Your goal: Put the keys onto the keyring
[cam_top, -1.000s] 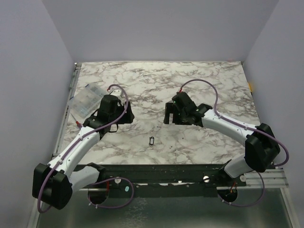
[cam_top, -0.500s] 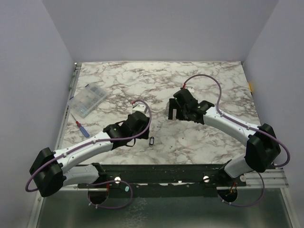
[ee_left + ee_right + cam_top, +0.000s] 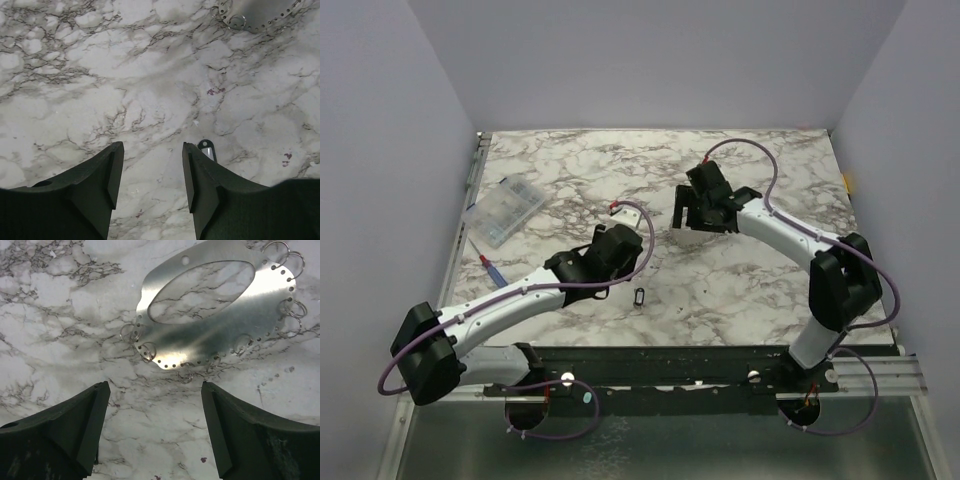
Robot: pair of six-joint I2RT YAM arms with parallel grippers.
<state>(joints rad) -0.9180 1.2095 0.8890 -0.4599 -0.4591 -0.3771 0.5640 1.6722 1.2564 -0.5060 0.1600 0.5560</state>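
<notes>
your left gripper hangs low over the marble table, fingers a moderate way apart, nothing between them. the key, a small dark oblong with a pale middle, lies flat just outside the finger on the right of the wrist view, partly hidden behind it. your right gripper is spread wide and empty, poised over the keyring: a flat silvery plate with an oval opening and little wire rings threaded along its rim, lying on the marble, well apart from the key. over at the left edge, the clear box sits untouched.
</notes>
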